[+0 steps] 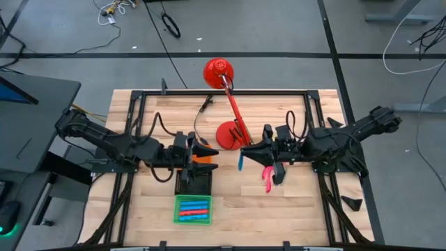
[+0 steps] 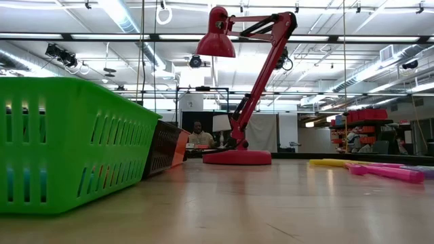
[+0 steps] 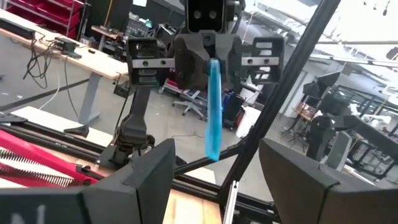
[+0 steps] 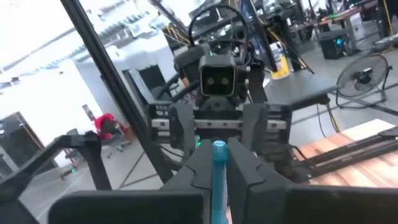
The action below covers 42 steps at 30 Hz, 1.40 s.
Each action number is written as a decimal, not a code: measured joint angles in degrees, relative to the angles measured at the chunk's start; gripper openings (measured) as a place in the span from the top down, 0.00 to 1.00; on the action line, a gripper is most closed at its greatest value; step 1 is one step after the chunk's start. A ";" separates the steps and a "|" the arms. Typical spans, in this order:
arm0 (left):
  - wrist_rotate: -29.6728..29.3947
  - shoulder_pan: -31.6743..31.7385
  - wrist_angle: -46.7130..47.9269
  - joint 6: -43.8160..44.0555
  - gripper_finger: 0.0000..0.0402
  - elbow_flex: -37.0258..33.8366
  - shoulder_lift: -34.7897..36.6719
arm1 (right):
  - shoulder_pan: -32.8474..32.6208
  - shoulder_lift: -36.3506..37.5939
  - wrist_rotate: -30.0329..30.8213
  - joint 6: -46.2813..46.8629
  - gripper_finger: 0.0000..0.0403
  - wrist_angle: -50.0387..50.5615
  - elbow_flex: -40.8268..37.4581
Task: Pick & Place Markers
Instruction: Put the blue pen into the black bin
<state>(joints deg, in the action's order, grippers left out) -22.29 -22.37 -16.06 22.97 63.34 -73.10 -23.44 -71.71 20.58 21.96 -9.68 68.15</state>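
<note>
In the high view my right gripper [image 1: 244, 151] hovers near the red lamp's base, shut on a blue marker [image 1: 240, 162]. My left gripper [image 1: 209, 157] faces it across a short gap, open and holding nothing, above the orange tray [image 1: 203, 159]. In the left wrist view the blue marker [image 3: 213, 112] hangs between my open fingers' line of sight. Blue and red markers [image 1: 193, 208] lie in the green tray [image 1: 177, 209]. Pink markers [image 1: 267, 178] lie flat on the table under the right arm; the low view shows yellow and pink markers [image 2: 380, 169] lying there. My right gripper pinches the blue marker between its two fingers at the marker's upper end [image 3: 213, 65]. The fingers [image 4: 244, 163] come level from the table's right side, across the marker. The marker is lifted clear and hangs nearly upright below them, its lower end [image 3: 212, 154] free.
A red desk lamp stands with its base [image 1: 228, 134] just beyond both grippers, its arm slanting toward the far edge. A black tray [image 1: 195, 183] sits between the orange and green trays. A black frame [image 1: 223, 92] rims the wooden table. Bare wood lies near the front right.
</note>
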 joint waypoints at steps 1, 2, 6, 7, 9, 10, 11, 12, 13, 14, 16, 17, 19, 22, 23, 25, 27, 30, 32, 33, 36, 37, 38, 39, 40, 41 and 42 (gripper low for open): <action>0.42 0.03 0.03 -0.03 0.41 0.09 0.00 | 0.20 -0.55 -0.20 0.00 0.96 0.55 0.86; 1.00 0.06 0.04 0.00 0.41 0.11 0.01 | 0.29 -1.21 -0.29 -0.02 0.96 1.57 1.96; 1.76 0.09 0.05 -0.03 0.41 0.12 0.00 | 0.99 -4.43 -1.61 -1.59 0.96 6.29 8.04; 1.78 0.09 0.05 0.01 0.41 0.12 0.00 | 1.26 -5.36 -2.37 -2.29 0.96 7.62 9.69; 1.64 0.09 -0.11 0.40 0.41 0.12 0.00 | 1.56 -7.15 -2.84 -3.43 0.96 10.77 12.80; 1.56 0.09 -0.28 0.63 0.41 0.14 0.00 | 1.68 -8.01 -3.33 -4.15 0.96 12.02 14.31; 1.56 0.09 -0.37 0.99 0.41 0.14 0.00 | 1.71 -8.83 -3.65 -4.66 0.96 13.07 15.79; 1.56 0.09 -0.46 1.89 0.41 0.14 0.00 | 1.77 -9.58 -3.74 -5.33 0.96 14.45 17.22; 1.59 0.09 -0.51 2.52 0.41 0.14 0.01 | 1.77 -10.39 -3.74 -6.15 0.96 15.88 18.66; 1.58 0.09 -0.55 3.67 0.41 0.14 0.00 | 1.77 -11.17 -4.05 -6.86 0.96 17.20 20.32; 1.72 0.09 -0.80 5.75 0.41 0.14 0.00 | 1.76 -12.36 -4.64 -8.27 0.96 20.46 23.26; 1.95 0.09 -0.92 7.10 0.41 0.16 0.00 | 1.76 -13.02 -4.89 -8.93 0.96 21.56 24.88; 2.20 0.09 -1.17 10.51 0.41 0.17 0.00 | 1.75 -13.70 -5.14 -10.43 0.96 24.09 27.23; 1.90 0.26 -1.38 18.94 0.41 0.19 0.02 | 1.70 -14.28 -5.15 -12.96 0.97 26.42 29.59; 1.87 0.54 -1.40 22.72 0.41 0.19 0.00 | 1.70 -14.30 -5.16 -13.56 0.97 27.63 30.10; 1.78 1.12 -1.39 30.43 0.41 0.19 0.01 | 1.70 -14.34 -5.20 -14.41 0.99 28.54 30.87; 1.60 1.72 -1.61 38.96 0.41 0.19 0.00 | 1.59 -14.33 -5.22 -15.66 1.00 30.03 31.59; 2.16 2.29 -1.06 50.20 0.41 0.19 0.01 | 1.33 -14.33 -5.19 -16.24 1.00 32.63 32.00; 2.45 2.46 -0.85 56.82 0.41 0.19 0.00 | 1.31 -14.31 -5.23 -13.56 1.00 35.75 32.00; 2.53 2.45 -1.10 59.49 0.41 0.20 0.00 | 1.31 -14.33 -5.24 -12.28 1.00 37.56 32.00; 3.07 2.45 -1.32 61.91 0.41 0.21 0.00 | 0.46 -14.33 -5.51 -11.53 1.00 40.93 32.00; 3.09 2.43 -1.23 61.60 0.41 0.21 0.00 | 0.15 -14.33 -5.49 -11.98 1.00 41.41 32.00; 3.09 2.43 -1.18 61.45 0.41 0.21 0.00 | -0.10 -14.33 -5.58 -12.35 1.00 41.61 32.00; 3.07 2.43 -1.23 61.47 0.41 0.21 0.00 | -0.28 -14.33 -5.62 -12.55 0.99 41.60 32.00; 3.07 2.45 -1.29 61.45 0.41 0.21 0.00 | -0.46 -14.33 -5.62 -12.59 0.99 41.56 32.00; 3.07 2.45 -1.29 61.37 0.41 0.21 0.00 | -0.50 -14.33 -5.62 -12.63 0.99 41.52 32.00; 3.07 2.45 -1.19 61.29 0.41 0.21 0.00 | -0.48 -14.33 -5.61 -12.75 0.99 41.51 32.00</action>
<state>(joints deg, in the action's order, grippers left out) -19.22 -19.92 -17.24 84.27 63.55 -73.10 -23.92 -86.04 14.97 9.20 31.82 100.16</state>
